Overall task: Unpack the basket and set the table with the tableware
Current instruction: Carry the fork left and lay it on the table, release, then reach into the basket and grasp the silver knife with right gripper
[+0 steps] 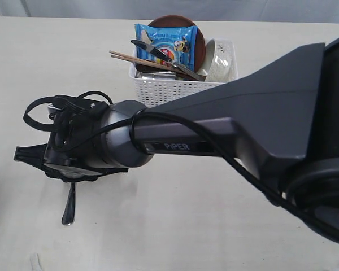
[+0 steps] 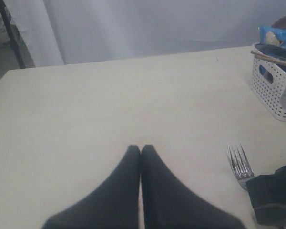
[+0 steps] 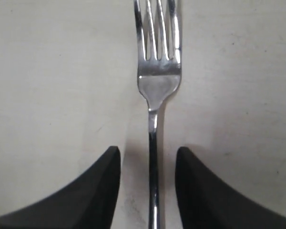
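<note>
Straddling fork handle on tabletop with right jaws apart (left jaws pressed together, parked); could clip handle and skew fork if lifting off-axis

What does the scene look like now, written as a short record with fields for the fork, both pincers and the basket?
fork: lies flat on the table, outside the basket
right pincer: open, one finger on each side of the fork handle, a gap on both sides
left pincer: shut, holding nothing
inside basket: chopsticks, bowl, brown plate, blue snack packet
</note>
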### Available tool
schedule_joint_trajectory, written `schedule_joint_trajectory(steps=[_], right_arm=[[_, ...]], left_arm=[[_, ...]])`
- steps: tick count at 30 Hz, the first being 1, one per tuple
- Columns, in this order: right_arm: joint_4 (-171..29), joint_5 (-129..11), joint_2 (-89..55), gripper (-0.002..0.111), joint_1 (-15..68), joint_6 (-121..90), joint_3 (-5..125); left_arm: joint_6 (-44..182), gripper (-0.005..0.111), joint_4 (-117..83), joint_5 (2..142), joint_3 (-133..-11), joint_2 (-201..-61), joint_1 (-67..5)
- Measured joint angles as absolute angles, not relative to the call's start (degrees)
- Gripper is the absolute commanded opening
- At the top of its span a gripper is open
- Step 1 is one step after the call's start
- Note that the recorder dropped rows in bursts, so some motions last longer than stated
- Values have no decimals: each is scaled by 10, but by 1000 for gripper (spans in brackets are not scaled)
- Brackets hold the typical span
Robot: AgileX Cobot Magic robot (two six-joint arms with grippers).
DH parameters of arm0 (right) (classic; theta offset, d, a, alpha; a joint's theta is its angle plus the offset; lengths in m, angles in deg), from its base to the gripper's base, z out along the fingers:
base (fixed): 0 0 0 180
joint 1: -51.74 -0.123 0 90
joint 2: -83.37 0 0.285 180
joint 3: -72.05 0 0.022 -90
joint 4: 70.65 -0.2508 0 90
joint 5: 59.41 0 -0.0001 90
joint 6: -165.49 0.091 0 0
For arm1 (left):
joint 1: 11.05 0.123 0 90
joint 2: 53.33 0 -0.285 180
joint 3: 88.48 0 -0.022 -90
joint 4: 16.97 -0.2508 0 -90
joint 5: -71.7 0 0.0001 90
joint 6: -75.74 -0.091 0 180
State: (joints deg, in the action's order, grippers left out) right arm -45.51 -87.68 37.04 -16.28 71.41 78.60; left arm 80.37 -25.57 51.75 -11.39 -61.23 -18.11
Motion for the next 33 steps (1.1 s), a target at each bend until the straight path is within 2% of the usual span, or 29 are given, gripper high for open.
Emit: schedule_joint_trajectory(steps=[7,16,23,29,33], right_arm=[[-419,-908,329,38,-163,711,779],[-340,-1010,141,38,-143,544,779],[-376,-1043,66,38,-15,333,779],[-522,-1017,85,38,120,74,779],[-596,-986,122,38,173,-64,779]], left_arm=[[804,0,-256,518,-114,-612,-181],[804,0,-256,518,-114,-612,-181],[804,0,-256,518,-114,-612,-181],[804,0,-256,518,-114,-612,-181],[804,0,-256,518,-114,-612,-181]])
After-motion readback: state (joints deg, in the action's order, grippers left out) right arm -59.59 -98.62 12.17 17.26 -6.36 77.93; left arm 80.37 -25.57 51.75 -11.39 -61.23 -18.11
